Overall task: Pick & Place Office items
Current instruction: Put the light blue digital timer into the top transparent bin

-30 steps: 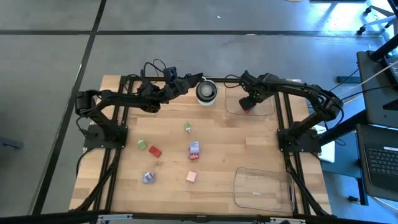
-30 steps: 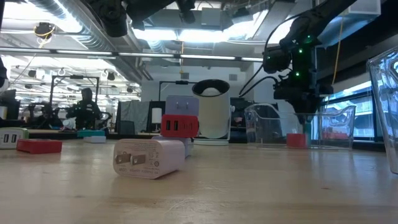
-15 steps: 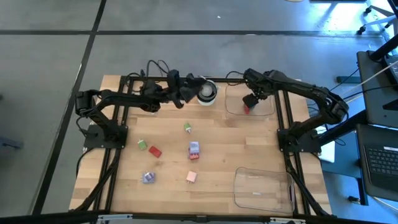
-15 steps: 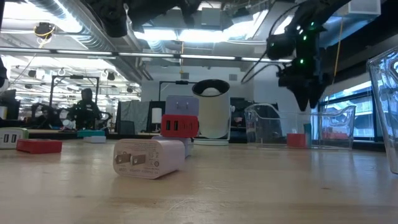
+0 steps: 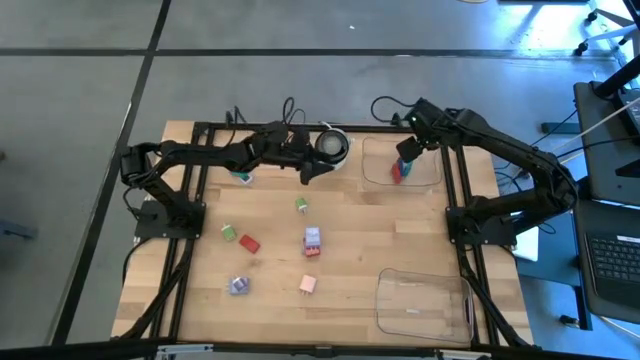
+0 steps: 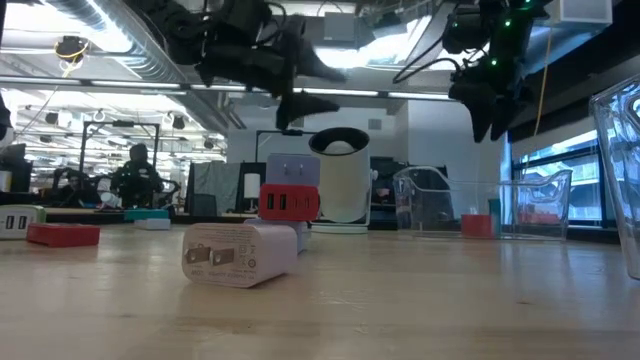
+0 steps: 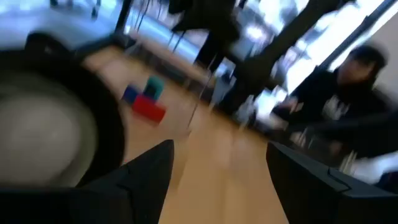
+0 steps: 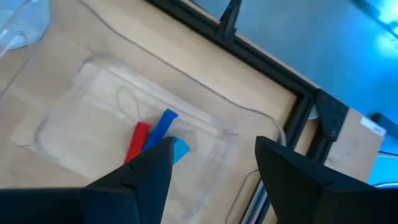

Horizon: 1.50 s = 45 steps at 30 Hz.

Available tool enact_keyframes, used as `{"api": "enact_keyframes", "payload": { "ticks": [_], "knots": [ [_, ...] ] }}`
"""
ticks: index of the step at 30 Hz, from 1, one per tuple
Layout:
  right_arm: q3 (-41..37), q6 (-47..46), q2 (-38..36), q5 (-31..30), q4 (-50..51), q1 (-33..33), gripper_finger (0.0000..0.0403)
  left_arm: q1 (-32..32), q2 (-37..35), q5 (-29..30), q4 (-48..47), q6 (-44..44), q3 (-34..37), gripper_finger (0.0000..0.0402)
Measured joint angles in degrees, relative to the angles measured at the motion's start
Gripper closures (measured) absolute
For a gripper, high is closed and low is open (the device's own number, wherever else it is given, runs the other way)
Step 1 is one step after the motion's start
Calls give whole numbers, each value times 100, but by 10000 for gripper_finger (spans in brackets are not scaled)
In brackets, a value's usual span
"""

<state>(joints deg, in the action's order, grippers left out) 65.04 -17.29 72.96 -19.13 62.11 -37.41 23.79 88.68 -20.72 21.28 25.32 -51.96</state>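
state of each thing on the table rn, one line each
left gripper: open, empty, raised beside the round white-and-black object
right gripper: open, empty, above the far tray
far tray: holds red and blue pieces
near tray: lying flat, looks empty
loose pieces: scattered on the table

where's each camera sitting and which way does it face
High: above, looking straight down at the table; both arms show.
Low: at tabletop height, looking level past a white charger; arms hang from above.
Left wrist: past the open left tool along the table.
Right wrist: down past the open right tool into a clear tray.
Shared: the tray's red piece shows in high too.
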Motion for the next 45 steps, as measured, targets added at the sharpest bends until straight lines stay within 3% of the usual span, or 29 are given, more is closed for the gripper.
{"api": "enact_keyframes", "payload": {
  "ticks": [7, 14, 19, 30, 45],
  "knots": [
    [0, 23, 1, -366, -91, 0, 175, 439, -419, 37, -2585, -1793, -410, 148],
    [0, 28, 1, -692, -166, 0, 175, 521, -676, 1509, -4135, -3929, -704, 148],
    [0, 241, 1, -755, -224, -2, 175, 524, -679, 2381, -4914, -4515, -704, 148],
    [0, 1200, 3, -853, -645, -9, 175, 532, -677, 2634, -7523, -5901, -704, 148],
    [0, 1015, 3, -829, -707, -44, 175, 1138, -673, 3197, -7590, -7210, 61, 148]
  ]
}}
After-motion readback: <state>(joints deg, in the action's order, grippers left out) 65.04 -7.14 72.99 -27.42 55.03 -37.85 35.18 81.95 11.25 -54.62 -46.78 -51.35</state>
